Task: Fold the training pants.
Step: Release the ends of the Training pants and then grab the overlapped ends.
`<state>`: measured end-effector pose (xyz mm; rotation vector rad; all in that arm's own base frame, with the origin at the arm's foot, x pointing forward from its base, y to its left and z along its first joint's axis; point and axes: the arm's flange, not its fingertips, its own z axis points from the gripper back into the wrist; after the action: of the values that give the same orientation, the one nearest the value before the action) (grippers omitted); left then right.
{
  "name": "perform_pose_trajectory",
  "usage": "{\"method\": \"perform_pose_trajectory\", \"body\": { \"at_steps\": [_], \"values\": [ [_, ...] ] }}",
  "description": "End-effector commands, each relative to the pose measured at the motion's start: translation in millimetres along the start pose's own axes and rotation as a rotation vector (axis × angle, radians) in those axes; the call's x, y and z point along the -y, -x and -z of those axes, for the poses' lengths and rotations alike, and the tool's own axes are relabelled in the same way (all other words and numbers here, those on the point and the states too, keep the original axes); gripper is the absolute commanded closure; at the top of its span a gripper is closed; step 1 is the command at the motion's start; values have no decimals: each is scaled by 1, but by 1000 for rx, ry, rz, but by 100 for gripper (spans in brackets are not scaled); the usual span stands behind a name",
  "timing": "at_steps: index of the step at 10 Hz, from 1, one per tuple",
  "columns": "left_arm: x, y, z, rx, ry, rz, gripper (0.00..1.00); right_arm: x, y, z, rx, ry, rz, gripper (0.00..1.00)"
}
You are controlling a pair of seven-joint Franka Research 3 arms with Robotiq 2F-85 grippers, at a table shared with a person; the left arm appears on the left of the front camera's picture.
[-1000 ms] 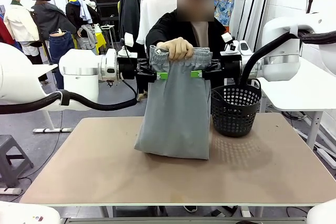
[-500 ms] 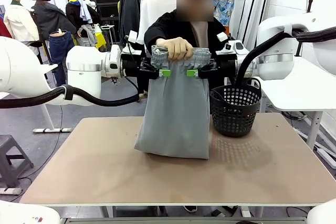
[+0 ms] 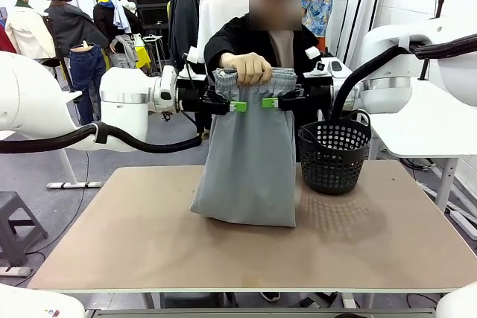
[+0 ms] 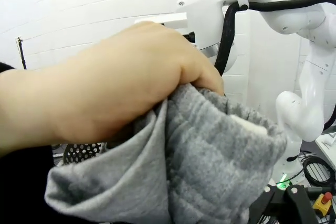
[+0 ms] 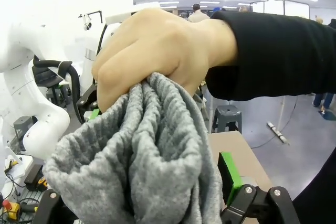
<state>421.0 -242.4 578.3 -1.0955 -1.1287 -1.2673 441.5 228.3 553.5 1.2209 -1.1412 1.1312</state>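
Observation:
A person's hand (image 3: pixel 248 69) holds the light grey training pants (image 3: pixel 247 161) up by the bunched waistband, and their lower end rests on the table (image 3: pixel 134 243). My left gripper (image 3: pixel 234 105) reaches in from the left and my right gripper (image 3: pixel 274 102) from the right. Both sit just under the waistband, open, with green pads in front of the fabric, inward of its side edges. In the right wrist view the pants (image 5: pixel 142 166) lie between my right gripper's (image 5: pixel 147 203) spread fingers, under the hand (image 5: pixel 152 51). In the left wrist view, hand (image 4: pixel 115 87) and pants (image 4: pixel 199 171) are close up.
A black perforated basket (image 3: pixel 334 156) stands on the table right of the pants, near my right arm. The person stands behind the table's far edge. Bare tabletop lies in front of and left of the pants.
Both grippers have moved inward along the waistband toward each other, the left arm to the right and the right arm to the left. The hand and pants have stayed in place.

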Motion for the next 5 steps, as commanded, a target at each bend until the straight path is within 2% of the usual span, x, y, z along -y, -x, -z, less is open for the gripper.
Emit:
{"method": "perform_pose_trajectory", "body": {
  "at_steps": [1,5],
  "values": [
    [-2,-5,6,-34,3,-9,17,4,-4,11,11,6,40,0],
    [-1,-5,-4,11,-45,-13,93,6,-3,9,-10,18,65,78]
  ]
}}
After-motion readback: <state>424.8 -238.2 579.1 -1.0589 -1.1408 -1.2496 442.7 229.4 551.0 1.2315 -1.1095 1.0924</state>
